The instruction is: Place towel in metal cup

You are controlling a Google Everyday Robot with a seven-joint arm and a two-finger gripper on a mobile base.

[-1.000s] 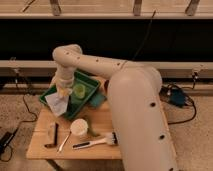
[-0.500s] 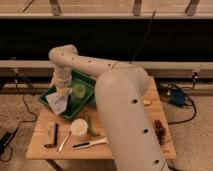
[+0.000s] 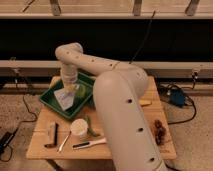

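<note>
Change: arm is now hiding less of the table [image 3: 42,145]
Gripper [image 3: 67,89]: over the green tray [image 3: 49,101]; jaws opening above the towel [image 3: 65,98]
Towel: lying on the tray floor
Metal cup: cannot tell where
Yellow-green cup [image 3: 80,91]: in tray, beside the towel
White cup [image 3: 79,127]: on the table in front of the tray

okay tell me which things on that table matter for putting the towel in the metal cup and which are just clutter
Belongs to the job:
- towel, lying in the green tray
- gripper, over the tray above the towel
- metal cup: I cannot pick it out

Just lying about:
- yellow-green cup
- white cup
- knife
- spoon
</note>
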